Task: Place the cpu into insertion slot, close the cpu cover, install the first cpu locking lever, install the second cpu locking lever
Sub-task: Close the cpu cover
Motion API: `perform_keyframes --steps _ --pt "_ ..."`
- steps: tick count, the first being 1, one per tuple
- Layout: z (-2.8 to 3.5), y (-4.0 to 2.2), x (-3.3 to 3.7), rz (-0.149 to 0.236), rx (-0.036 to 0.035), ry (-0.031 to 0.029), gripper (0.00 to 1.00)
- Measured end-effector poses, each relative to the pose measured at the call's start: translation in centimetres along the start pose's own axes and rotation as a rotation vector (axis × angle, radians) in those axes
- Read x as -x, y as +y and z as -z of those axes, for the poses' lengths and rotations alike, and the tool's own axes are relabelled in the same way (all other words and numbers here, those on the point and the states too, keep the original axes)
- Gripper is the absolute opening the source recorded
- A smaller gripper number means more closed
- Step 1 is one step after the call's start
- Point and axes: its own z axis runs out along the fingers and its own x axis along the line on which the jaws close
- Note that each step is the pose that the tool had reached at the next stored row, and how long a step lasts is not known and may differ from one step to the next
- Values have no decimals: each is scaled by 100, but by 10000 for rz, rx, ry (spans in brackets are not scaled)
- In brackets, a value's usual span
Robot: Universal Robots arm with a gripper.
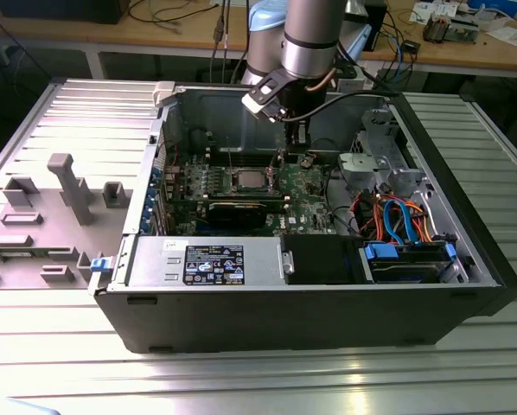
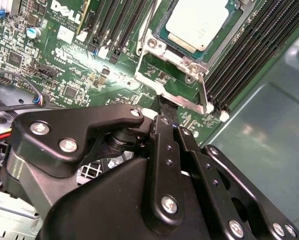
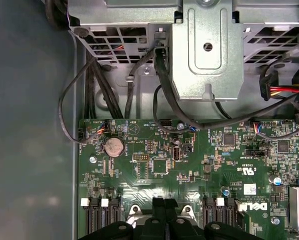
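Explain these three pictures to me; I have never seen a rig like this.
The grey robot arm carries a black claw at its tip. The exterior view comes from a camera off the arm; both wrist views come from cameras riding on it. On the ribbed metal table lies an open black computer case, with a grey plastic fixture at the exterior view's left. The claw, shut and seemingly empty, reaches down to the green circuit board. In the second wrist view its tip is near the small square silver-topped chip, beside which a thin silver metal plate stands open.

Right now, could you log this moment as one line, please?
cpu: seated | cpu cover: open beside it | gripper: at cover's edge
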Motion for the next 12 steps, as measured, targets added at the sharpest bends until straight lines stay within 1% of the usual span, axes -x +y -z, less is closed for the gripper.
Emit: perform_keyframes --steps 12 --pt "0 -39 0 0 0 0 11"
